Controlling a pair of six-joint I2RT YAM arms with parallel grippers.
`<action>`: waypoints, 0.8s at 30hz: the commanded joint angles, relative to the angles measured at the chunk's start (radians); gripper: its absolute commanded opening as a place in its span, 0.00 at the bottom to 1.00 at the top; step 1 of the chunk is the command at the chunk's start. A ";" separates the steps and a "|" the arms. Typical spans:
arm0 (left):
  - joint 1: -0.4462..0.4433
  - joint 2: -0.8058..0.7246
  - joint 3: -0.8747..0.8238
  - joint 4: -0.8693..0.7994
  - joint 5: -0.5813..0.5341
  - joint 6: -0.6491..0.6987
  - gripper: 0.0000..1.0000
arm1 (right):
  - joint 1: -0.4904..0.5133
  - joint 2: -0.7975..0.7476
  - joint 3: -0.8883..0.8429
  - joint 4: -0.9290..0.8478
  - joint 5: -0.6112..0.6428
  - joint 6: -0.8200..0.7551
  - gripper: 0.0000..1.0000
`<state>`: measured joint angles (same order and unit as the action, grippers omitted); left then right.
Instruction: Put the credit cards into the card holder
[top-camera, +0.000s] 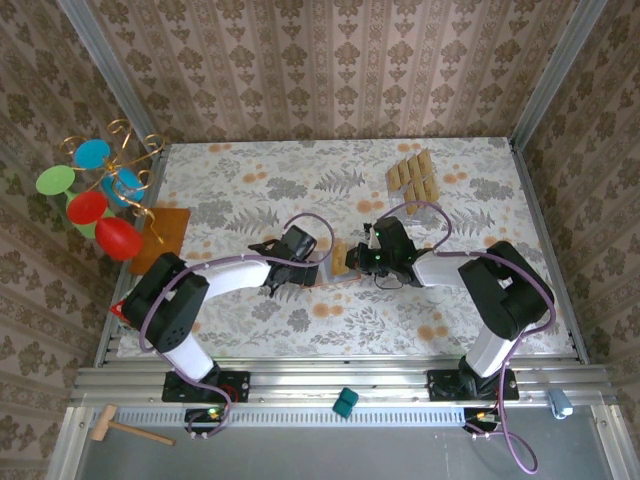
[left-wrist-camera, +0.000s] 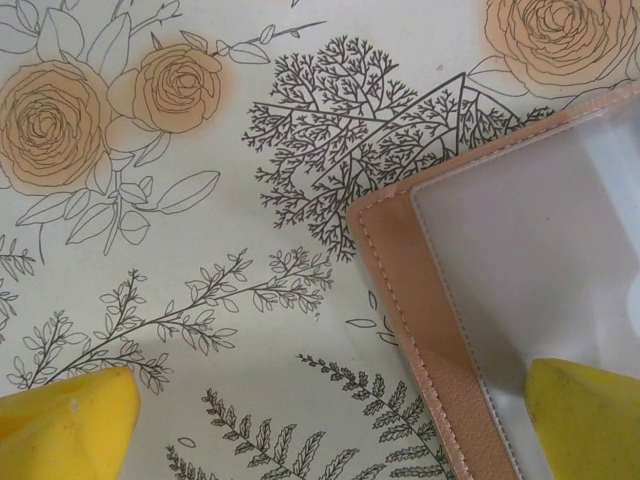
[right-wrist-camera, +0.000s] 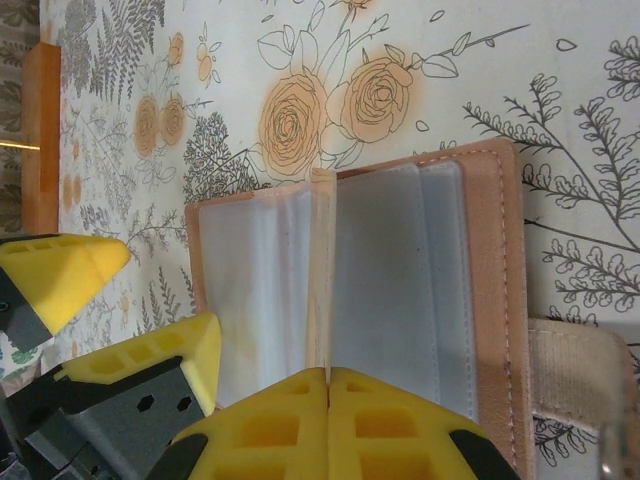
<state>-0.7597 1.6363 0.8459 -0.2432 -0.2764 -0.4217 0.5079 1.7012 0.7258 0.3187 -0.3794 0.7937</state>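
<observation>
Roughly at the middle of the flowered counter (top-camera: 450, 300), the card holder (right-wrist-camera: 400, 280) lies opened flat, with its grey lining and clear pockets facing up. It sits between the two tools, and a beige closing tab (right-wrist-camera: 580, 360) sticks out from one side of it.

The right tool (right-wrist-camera: 328, 385) has its yellow fingers pressed together. Between them it pinches one credit card (right-wrist-camera: 322, 260), seen nearly edge-on as a thin beige strip. The strip runs from the fingertips along the fold of the holder to its far edge. How deep the card sits in a pocket I cannot tell.

The left tool (left-wrist-camera: 325, 440) is spread wide and low over the counter. One of its fingers (left-wrist-camera: 590, 420) is above the clear pocket near a corner of the holder. The other is over the bare cloth, well apart from the leather edge. I cannot tell if the finger over the pocket touches it.

The other credit cards (top-camera: 412, 178) lie in rows at the far right part of the counter, well apart from the holder. A flat orange-brown mat (top-camera: 172, 228) lies at the left side, near a wire stand with coloured discs (top-camera: 95, 195).
</observation>
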 joint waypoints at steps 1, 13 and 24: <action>-0.003 0.010 -0.021 -0.009 -0.035 -0.023 1.00 | -0.008 0.010 -0.027 0.016 -0.016 0.010 0.00; 0.003 0.038 -0.028 -0.004 -0.029 -0.025 1.00 | -0.042 0.029 -0.081 0.097 -0.068 0.048 0.00; 0.026 0.063 -0.031 0.016 -0.011 -0.012 1.00 | -0.092 0.005 -0.098 0.100 -0.105 0.047 0.00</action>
<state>-0.7460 1.6581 0.8387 -0.1844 -0.2832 -0.4412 0.4255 1.7065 0.6456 0.4240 -0.4793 0.8413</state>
